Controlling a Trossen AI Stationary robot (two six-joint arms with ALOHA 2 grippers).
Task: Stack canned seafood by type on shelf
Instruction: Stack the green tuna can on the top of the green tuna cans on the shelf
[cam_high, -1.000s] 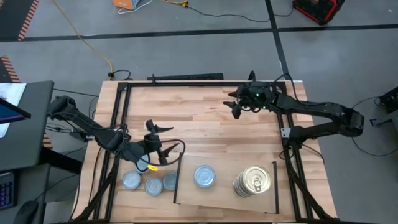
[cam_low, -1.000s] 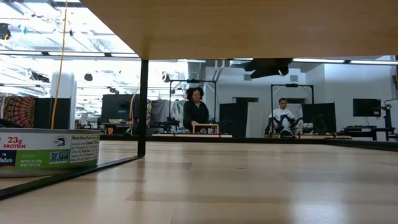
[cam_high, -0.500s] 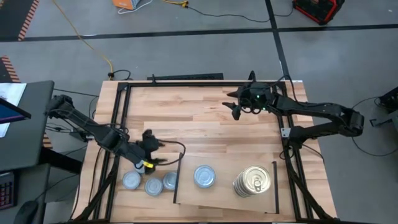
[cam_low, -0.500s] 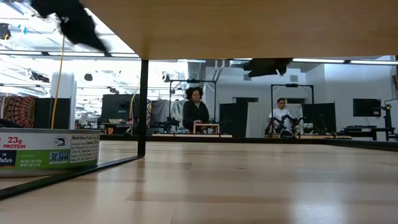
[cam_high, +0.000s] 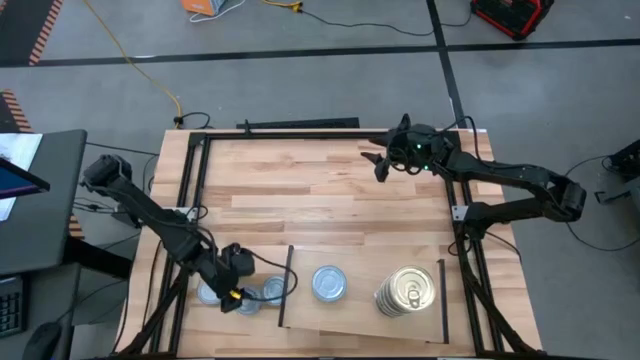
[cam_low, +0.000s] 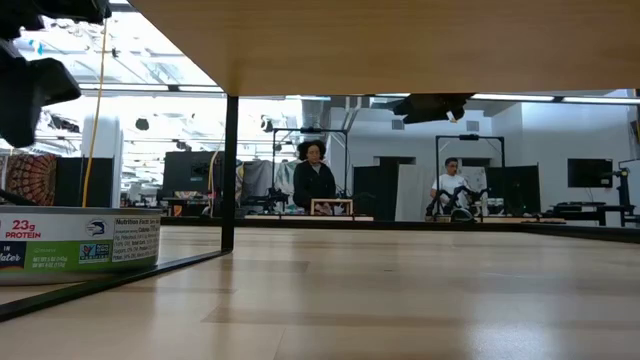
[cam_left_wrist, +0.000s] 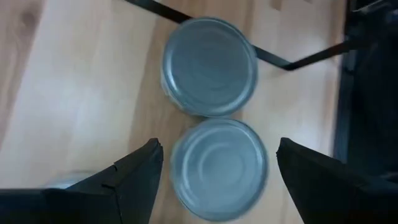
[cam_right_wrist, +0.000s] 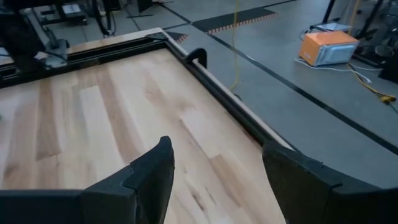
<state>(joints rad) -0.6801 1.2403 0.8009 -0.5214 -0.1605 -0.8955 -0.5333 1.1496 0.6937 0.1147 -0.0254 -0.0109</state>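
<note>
The left hand (cam_high: 232, 290) hovers with fingers spread over a silvery-blue tin (cam_left_wrist: 219, 169), which lies between its fingers (cam_left_wrist: 134, 177) without touching them, just outside the shelf's (cam_high: 360, 325) black strip. A second tin (cam_left_wrist: 210, 66) touches the first. On the shelf stand another silvery tin (cam_high: 329, 283) and a gold-lidded stack (cam_high: 407, 290). The right hand (cam_high: 383, 165), fingers apart and holding nothing, waits far beyond the shelf.

An orange box (cam_high: 206, 7) sits on the grey floor beyond the table's far edge, a yellow cable (cam_high: 130, 62) trailing toward the table's far left corner. Two seated people (cam_low: 314, 180) work at desks in the room behind.
</note>
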